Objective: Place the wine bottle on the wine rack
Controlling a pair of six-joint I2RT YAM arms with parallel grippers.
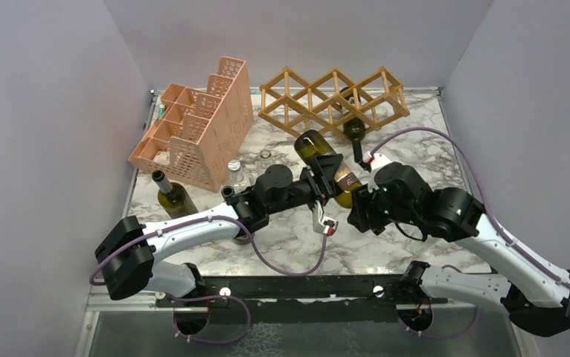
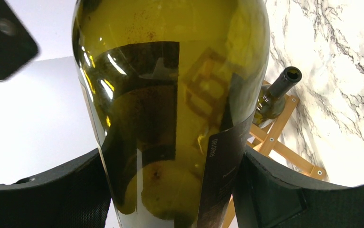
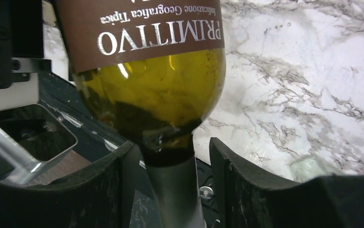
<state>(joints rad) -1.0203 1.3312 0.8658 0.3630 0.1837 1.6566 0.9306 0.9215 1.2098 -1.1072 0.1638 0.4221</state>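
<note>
The wine bottle [image 1: 319, 152] is olive-green glass with a brown label. It hangs tilted above the marble table, base toward the wine rack [image 1: 334, 97]. My left gripper [image 1: 327, 172] is shut on its body [image 2: 170, 95], a pad on each side. In the right wrist view the bottle's shoulder [image 3: 151, 85] narrows to a dark neck between the fingers of my right gripper [image 3: 173, 148], with a gap on the neck's right side. The golden wooden rack [image 2: 275, 137] shows behind the bottle in the left wrist view.
A second bottle [image 1: 354, 132] lies in the rack, neck toward me [image 2: 277, 92]. A pink perforated organizer [image 1: 193, 126] stands at the back left. In front of it are another green bottle [image 1: 172, 195] and a small glass jar [image 1: 234, 172].
</note>
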